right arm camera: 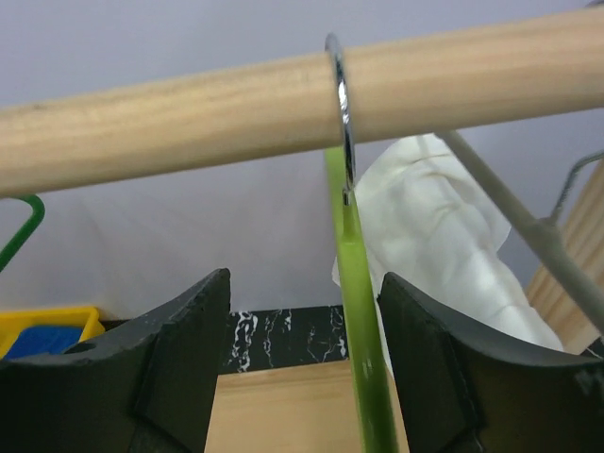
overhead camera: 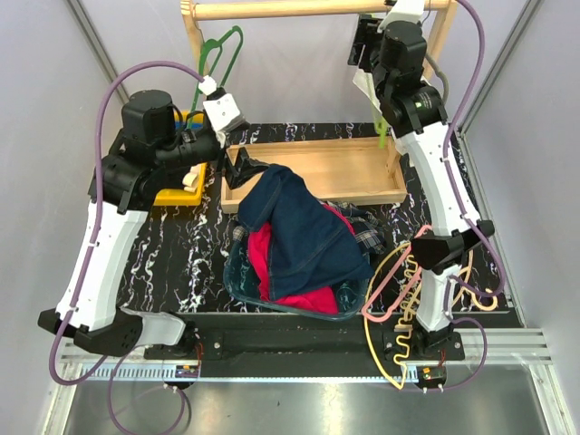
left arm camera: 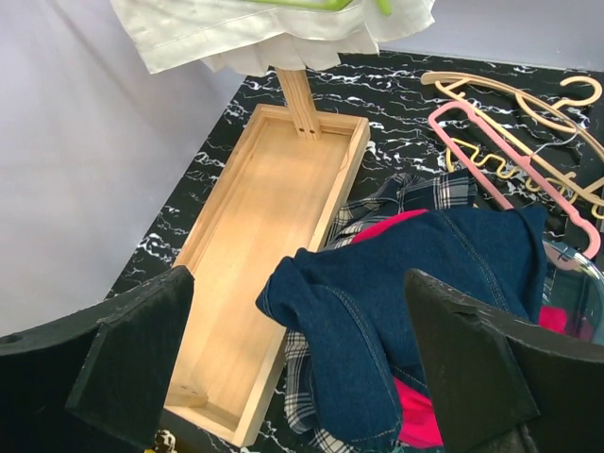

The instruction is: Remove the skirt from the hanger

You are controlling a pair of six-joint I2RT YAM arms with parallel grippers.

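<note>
Skirt (overhead camera: 304,231), limp, white pleated cloth hung on the lime-green hanger, probably pinches best at its upper fold; left gripper (left arm camera: 302,363) and right gripper (right arm camera: 302,363) both gape, clamping nothing.

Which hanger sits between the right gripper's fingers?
The lime-green hanger with the chrome hook, hung on the wooden rod. The right gripper straddles it; the dark green wire hanger hangs further left, the pale pink hanger lies on the table.

My white pleated skirt still hangs on its lime-green hanger. The bare, pale pink hanger (left arm camera: 477,170) lies flat on the table just to the right of the pile of clothes.
</note>
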